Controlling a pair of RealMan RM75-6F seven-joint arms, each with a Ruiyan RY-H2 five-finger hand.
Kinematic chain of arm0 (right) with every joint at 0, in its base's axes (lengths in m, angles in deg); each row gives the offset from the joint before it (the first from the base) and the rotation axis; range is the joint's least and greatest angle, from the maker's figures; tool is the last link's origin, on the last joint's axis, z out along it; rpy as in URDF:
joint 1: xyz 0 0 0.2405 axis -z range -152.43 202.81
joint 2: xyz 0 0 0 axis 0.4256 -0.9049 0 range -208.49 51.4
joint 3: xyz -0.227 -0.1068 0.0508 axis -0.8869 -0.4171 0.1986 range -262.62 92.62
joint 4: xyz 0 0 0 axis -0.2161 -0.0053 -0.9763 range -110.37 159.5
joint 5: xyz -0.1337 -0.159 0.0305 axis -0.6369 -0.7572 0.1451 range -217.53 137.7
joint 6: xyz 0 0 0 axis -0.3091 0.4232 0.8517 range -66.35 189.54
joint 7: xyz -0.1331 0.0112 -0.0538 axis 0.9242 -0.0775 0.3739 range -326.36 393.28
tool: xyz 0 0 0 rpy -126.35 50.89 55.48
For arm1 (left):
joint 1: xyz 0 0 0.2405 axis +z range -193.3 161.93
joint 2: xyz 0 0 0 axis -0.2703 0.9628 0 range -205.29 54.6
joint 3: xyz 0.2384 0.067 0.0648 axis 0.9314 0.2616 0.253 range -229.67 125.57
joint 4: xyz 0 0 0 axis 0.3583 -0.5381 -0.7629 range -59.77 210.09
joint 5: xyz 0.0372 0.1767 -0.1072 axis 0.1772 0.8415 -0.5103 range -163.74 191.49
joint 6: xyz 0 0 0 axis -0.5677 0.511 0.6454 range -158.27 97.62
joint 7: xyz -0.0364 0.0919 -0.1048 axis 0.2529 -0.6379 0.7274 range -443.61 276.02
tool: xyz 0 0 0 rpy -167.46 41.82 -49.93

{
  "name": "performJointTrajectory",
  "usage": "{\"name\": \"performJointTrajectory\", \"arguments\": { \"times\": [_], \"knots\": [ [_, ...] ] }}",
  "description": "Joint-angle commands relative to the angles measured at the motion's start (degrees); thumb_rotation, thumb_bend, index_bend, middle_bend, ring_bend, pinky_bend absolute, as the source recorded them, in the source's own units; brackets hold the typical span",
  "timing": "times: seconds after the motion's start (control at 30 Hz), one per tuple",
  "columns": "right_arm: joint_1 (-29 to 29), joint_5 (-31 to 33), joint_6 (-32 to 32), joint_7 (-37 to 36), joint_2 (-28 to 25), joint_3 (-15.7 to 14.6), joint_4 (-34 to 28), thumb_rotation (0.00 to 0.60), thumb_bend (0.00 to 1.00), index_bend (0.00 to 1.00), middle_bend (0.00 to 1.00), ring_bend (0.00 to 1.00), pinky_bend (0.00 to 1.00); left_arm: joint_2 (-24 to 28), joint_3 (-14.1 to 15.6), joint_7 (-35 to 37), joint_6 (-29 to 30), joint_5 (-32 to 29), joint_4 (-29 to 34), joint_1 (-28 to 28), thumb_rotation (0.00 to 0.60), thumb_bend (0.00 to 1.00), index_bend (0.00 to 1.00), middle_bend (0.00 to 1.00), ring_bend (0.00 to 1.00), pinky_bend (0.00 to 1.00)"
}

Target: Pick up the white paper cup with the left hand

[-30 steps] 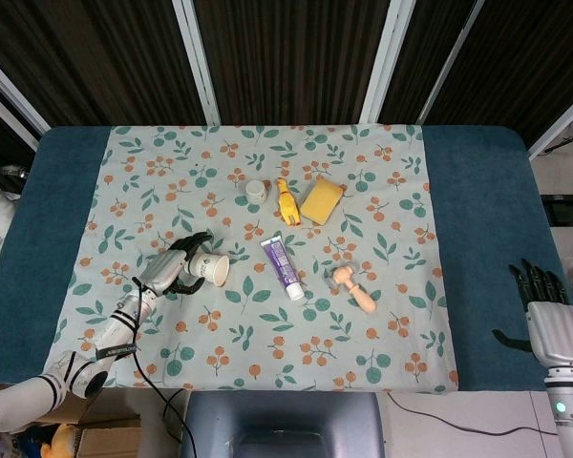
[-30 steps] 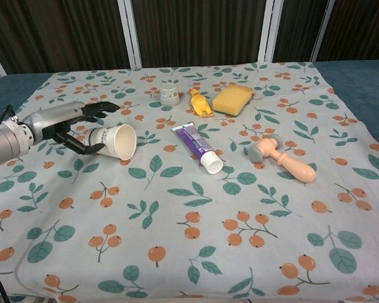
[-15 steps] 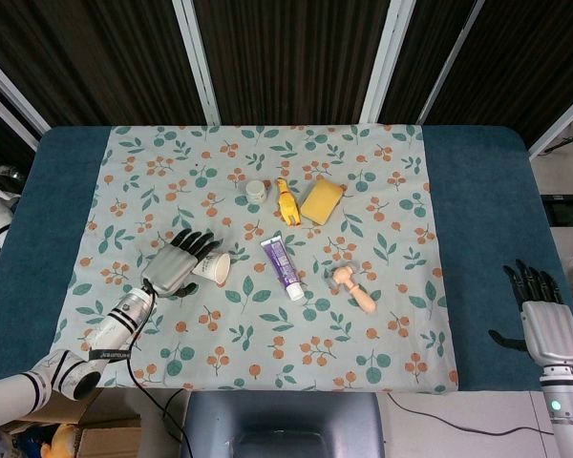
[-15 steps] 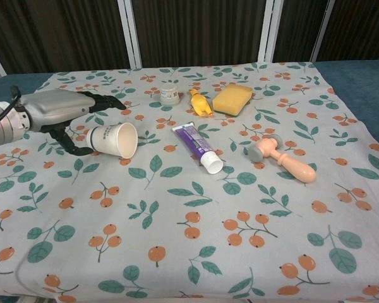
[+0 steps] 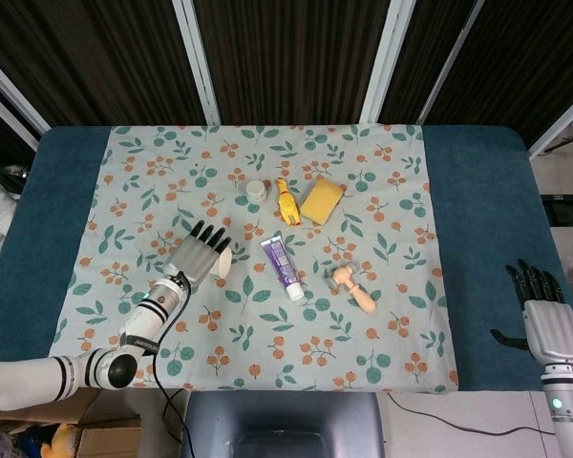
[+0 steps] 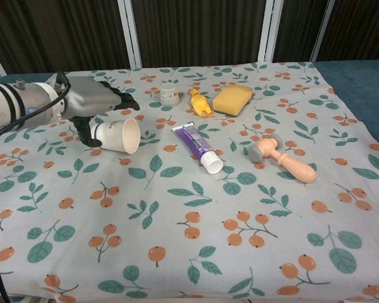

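Left hand (image 6: 91, 101) hovers over the tipped white paper cup (image 6: 117, 135)

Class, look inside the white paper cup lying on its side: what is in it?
The white paper cup shows only its bare white inner wall; nothing is visible inside. The left hand lies over the cup's top, covering its far end.

The left hand (image 6: 91, 101) now sits over the white paper cup (image 6: 117, 135), fingers spread over it, nearer frame centre.

A lab-like test station: a blue tabletop (image 5: 477, 239) under a leaf-print cloth (image 5: 267, 315), dark slatted wall panels (image 5: 296, 57) behind it.
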State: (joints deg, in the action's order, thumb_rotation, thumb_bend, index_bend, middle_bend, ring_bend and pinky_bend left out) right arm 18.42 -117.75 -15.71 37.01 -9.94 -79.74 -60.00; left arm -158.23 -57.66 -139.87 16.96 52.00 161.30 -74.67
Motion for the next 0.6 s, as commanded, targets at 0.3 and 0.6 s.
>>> {"name": "performJointTrajectory", "arguments": {
  "times": [0.3, 0.6],
  "knots": [
    [-0.2, 0.4, 0.7, -0.5, 0.5, -0.1, 1.9, 0.600, 0.22, 0.00, 0.00, 0.00, 0.00, -4.5, 4.1, -10.6, 3.0, -16.0, -1.8, -10.0, 0.600, 0.29, 0.00, 0.00, 0.00, 0.00],
    [-0.4, 0.1, 0.6, 0.4, 1.3, -0.1, 2.2, 0.600, 0.22, 0.00, 0.00, 0.00, 0.00, -6.3, 5.4, -8.6, 2.8, -14.2, -5.0, -10.6, 0.600, 0.31, 0.00, 0.01, 0.00, 0.00]
  ]
}}
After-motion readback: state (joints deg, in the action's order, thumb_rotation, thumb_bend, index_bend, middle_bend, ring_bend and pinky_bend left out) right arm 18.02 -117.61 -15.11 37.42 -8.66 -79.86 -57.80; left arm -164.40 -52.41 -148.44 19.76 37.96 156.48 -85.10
